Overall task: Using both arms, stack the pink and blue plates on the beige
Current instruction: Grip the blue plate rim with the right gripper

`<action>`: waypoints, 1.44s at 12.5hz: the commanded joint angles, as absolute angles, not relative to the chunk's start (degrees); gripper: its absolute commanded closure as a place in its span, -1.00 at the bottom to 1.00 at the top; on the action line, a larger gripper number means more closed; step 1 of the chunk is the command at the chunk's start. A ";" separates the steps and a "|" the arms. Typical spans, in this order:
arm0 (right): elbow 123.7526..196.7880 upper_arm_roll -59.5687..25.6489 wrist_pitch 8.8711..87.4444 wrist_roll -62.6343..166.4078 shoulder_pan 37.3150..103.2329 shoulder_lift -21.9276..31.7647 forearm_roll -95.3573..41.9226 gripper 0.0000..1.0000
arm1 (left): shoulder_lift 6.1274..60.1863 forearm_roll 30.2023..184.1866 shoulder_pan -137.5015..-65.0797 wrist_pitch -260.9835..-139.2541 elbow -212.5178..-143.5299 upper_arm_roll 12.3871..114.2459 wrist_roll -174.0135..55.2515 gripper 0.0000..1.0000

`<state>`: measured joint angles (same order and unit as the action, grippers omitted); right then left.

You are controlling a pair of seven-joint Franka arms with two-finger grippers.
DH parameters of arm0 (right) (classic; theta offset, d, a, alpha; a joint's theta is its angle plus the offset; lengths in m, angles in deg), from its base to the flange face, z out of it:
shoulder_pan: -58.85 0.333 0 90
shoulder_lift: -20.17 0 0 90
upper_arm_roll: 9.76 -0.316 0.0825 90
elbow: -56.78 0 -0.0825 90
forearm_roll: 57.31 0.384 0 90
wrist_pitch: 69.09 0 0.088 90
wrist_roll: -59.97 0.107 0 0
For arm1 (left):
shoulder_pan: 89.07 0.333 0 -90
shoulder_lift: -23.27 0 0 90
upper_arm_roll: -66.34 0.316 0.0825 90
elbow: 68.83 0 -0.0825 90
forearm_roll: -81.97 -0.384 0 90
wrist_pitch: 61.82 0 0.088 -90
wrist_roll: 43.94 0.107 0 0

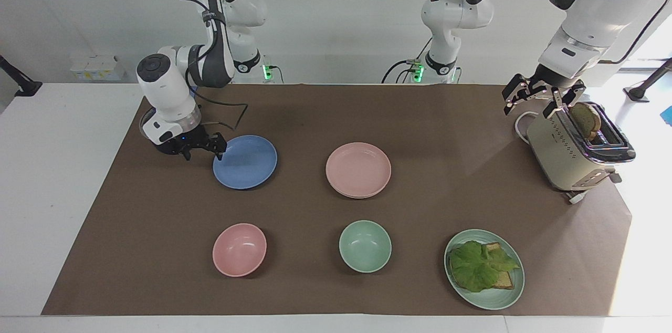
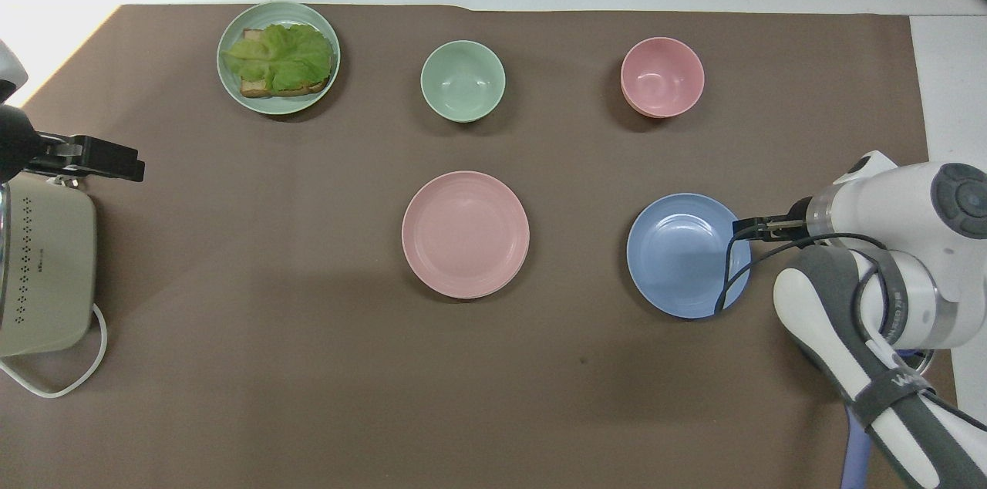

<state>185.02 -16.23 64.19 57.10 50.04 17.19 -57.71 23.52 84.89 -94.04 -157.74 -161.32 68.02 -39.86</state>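
The blue plate lies flat on the brown mat toward the right arm's end. My right gripper hangs low at that plate's outer edge, open, with one fingertip at the rim and nothing held. The pink plate lies mid-table on top of another plate. Only a thin pale rim of that one shows, so the beige plate is almost wholly hidden. My left gripper is open and empty, up in the air beside the toaster.
A cream toaster with a toast slice stands at the left arm's end. Farther from the robots are a pink bowl, a mint bowl and a mint plate with lettuce and toast. The right arm covers a dark pot with a blue handle.
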 commanded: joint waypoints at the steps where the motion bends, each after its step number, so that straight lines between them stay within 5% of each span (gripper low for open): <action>1: 187.21 -16.61 66.70 54.44 49.36 17.10 -57.39 0.15 | 23.27 83.64 -93.47 -156.66 -161.02 67.49 -39.81 -1.00; 2: 187.21 -16.70 67.22 54.18 49.36 16.57 -57.39 0.38 | 23.27 83.64 -93.47 -156.66 -161.02 67.49 -39.81 -1.00; 5: 187.56 -16.61 68.55 51.45 49.18 15.52 -57.31 0.55 | 23.27 83.64 -93.47 -156.66 -161.02 67.49 -39.81 -1.00; 12: 189.32 -16.79 71.27 51.45 49.88 14.63 -57.31 0.65 | 23.27 83.64 -93.47 -156.66 -161.02 67.49 -39.81 -1.00; 13: 189.23 -16.79 71.19 51.45 49.88 14.46 -57.31 0.94 | 23.27 83.64 -93.47 -156.66 -161.02 67.49 -39.81 -1.00; 14: 189.15 -16.88 71.10 51.36 50.15 14.29 -57.22 1.00 | 23.27 83.64 -93.47 -156.66 -161.02 67.49 -39.81 -1.00; 18: 188.36 -16.97 70.40 51.62 51.38 15.07 -57.22 1.00 | 23.27 83.64 -93.47 -156.74 -161.02 67.49 -39.81 -1.00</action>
